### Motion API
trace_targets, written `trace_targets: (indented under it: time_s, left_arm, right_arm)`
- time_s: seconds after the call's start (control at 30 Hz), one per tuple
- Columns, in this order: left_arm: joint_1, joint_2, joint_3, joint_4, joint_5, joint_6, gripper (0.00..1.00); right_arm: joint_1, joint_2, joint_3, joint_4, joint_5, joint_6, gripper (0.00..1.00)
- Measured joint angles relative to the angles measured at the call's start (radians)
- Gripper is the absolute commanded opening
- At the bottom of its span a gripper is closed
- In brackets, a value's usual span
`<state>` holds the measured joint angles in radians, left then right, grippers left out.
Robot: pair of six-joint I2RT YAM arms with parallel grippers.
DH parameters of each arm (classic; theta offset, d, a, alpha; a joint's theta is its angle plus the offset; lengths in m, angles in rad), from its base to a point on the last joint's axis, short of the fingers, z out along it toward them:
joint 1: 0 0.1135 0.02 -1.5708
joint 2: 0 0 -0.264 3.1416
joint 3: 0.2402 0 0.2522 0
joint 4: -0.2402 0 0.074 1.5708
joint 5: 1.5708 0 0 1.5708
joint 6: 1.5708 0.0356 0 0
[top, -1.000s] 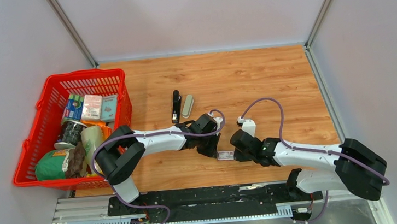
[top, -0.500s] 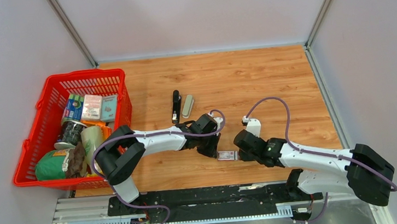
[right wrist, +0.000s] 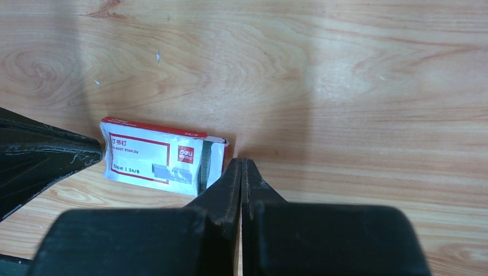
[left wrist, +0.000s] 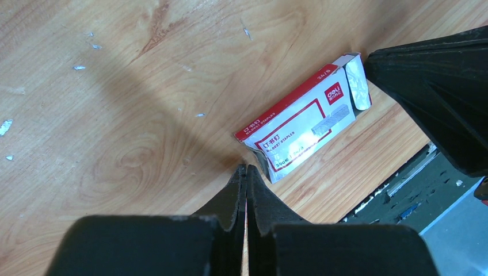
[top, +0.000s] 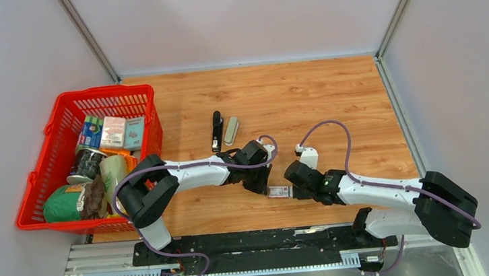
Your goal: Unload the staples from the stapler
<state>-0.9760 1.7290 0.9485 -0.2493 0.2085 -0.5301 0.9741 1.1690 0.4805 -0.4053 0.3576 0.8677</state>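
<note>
1. What look like the staples [right wrist: 208, 167] are showing as a grey ribbed strip in the open end of a small red-and-white box [right wrist: 151, 156], just ahead of the right hand [right wrist: 241, 164] and slightly to its left. Whether any are lying loose is too small to tell.
2. The box is lying flat on the bench [top: 332, 96], between the two hands, with its open end facing the right hand.
3. The right hand is pressing its fingers fully together with nothing between them, and its tips are sitting just beside the box's open end.
4. The left hand [left wrist: 246, 172] is likewise pinched tight on nothing. Its tips are meeting the box's near corner at the closed end, touching or just short of it; I cannot tell which.
5. Small pale flecks [left wrist: 79, 67] are lying on the wood ahead of the left hand and off to its left.
6. The stapler [top: 216, 130], black and slim, is lying well beyond the left hand, apart from both hands.
7. A grey bar-shaped piece [top: 231, 130] is lying just beside the stapler.
8. A red basket [top: 48, 167] of packets and cans is standing far out past the left arm.
</note>
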Motion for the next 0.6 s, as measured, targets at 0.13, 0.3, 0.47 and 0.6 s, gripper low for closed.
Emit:
trace_targets:
  time_s: [0.13, 0.3, 0.47, 0.6]
  left_arm:
    - [-0.002, 0.000, 0.000, 0.000, 0.000, 0.000, 0.00]
    - [-0.004, 0.000, 0.000, 0.000, -0.001, 0.000, 0.00]
    - [-0.005, 0.000, 0.000, -0.001, 0.000, 0.000, 0.00]
    - [-0.005, 0.000, 0.000, -0.002, 0.000, 0.000, 0.00]
  right_arm:
    - [0.000, 0.016, 0.000, 0.037, -0.020, 0.000, 0.00]
    - [0.000, 0.034, 0.000, 0.082, -0.045, 0.000, 0.00]
    - [0.006, 0.050, 0.002, 0.111, -0.055, 0.000, 0.00]
    - [0.010, 0.059, 0.006, 0.119, -0.054, 0.000, 0.00]
